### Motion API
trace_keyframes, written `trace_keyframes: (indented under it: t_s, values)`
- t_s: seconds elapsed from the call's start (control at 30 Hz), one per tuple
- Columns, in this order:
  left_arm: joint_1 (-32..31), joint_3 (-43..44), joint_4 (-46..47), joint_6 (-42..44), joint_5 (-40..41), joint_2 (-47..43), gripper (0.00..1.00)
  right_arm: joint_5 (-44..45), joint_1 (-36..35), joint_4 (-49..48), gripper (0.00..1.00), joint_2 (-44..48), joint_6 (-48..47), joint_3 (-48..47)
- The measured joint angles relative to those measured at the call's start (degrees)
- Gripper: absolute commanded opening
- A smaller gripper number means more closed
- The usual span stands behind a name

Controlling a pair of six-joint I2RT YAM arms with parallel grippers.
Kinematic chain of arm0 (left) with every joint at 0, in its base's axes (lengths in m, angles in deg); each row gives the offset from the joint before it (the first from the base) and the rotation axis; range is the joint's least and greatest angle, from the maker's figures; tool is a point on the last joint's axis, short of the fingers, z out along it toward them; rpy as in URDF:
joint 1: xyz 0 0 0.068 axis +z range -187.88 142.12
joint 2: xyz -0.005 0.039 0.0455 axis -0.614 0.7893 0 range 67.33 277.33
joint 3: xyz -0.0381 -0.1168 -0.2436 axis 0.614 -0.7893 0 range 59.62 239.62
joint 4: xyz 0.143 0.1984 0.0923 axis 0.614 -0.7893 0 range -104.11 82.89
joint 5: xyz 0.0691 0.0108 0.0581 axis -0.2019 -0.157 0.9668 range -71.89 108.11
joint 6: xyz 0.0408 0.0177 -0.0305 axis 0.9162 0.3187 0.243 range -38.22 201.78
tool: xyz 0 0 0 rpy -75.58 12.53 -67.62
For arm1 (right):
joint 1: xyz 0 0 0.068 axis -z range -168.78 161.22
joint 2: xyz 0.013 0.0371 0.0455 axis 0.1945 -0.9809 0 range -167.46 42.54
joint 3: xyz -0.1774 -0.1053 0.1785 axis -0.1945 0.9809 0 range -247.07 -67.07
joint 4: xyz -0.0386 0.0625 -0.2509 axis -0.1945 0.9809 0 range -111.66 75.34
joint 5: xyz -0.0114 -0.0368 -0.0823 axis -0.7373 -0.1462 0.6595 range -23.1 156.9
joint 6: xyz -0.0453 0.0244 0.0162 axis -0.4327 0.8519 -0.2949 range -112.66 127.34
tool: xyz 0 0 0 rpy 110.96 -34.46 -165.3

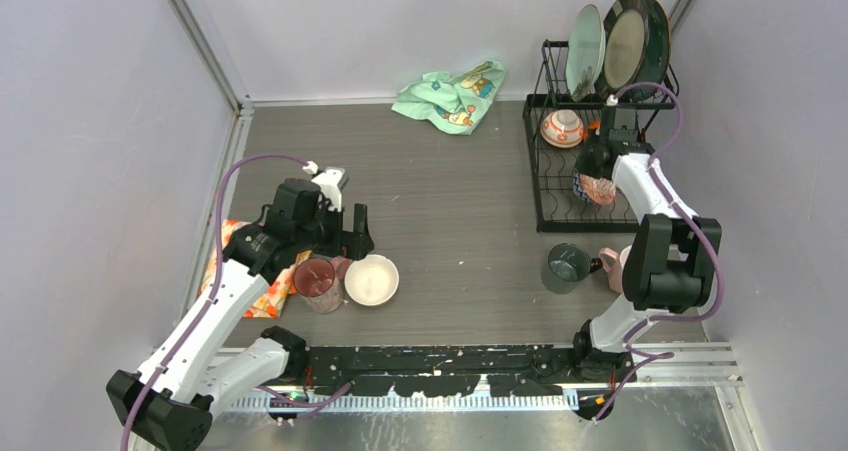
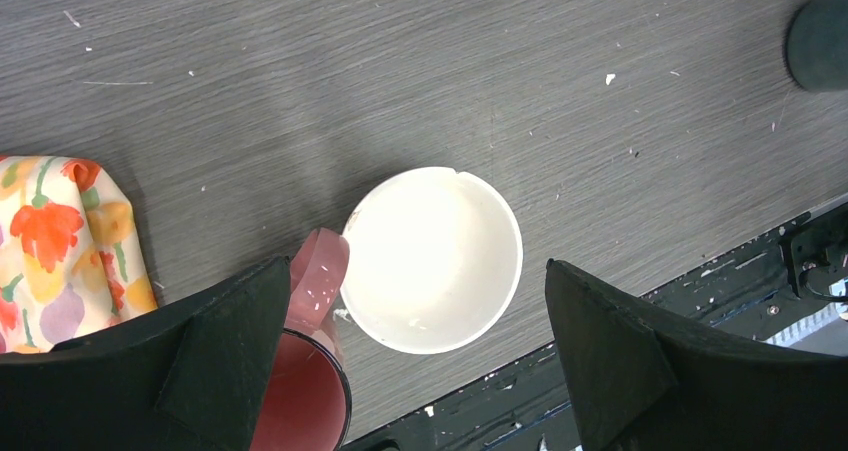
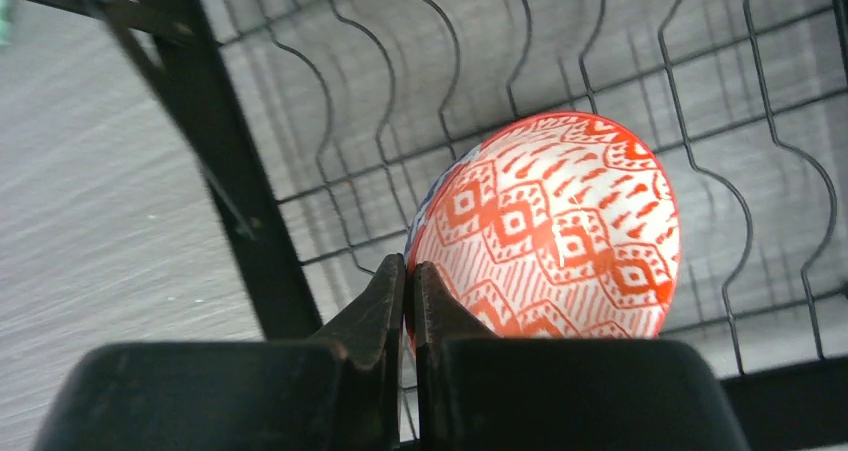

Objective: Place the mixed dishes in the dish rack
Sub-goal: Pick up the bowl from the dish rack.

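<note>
Left hand (image 2: 415, 271) nearest lens, fingers spread wide, holding nothing. Small white bowl (image 2: 432, 261) directly beneath, between fingers; translucent pink cup (image 2: 310, 391) touching its left side. Right hand (image 3: 408, 271) pinched closed at rim of red patterned bowl (image 3: 560, 231), inside black wire dish rack (image 1: 536, 171), far right. Hold unclear.

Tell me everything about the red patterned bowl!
The red patterned bowl looks glossy, like ceramic, with orange-red diamonds and dashes on white inside and a blue edge outside. It leans on its side on the wires in the lower basket of the dish rack. The shut right gripper seems to pinch its rim.
</note>
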Motion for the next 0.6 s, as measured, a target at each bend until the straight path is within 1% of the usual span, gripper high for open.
trace_keyframes:
  t_s: [0.1,0.2,0.33,0.47,0.6]
  values:
    - [0.0,0.0,0.0,0.0,0.0,0.0,1.00,-7.2,2.2,-5.6,0.01,3.0,3.5,2.7]
    - [0.0,-0.1,0.0,0.0,0.0,0.0,1.00,-15.7,5.5,-12.3,0.01,5.6,9.1,6.9]
    - [0.0,-0.1,0.0,0.0,0.0,0.1,1.00,-24.4,9.9,-22.7,0.01,6.3,17.0,12.4]
    - [0.0,-0.1,0.0,0.0,0.0,0.6,1.00,-31.2,12.7,-32.9,0.01,6.3,25.1,18.4]
    - [0.0,-0.1,0.0,0.0,0.0,0.7,1.00,-35.6,14.1,-39.8,0.01,5.8,30.5,21.5]
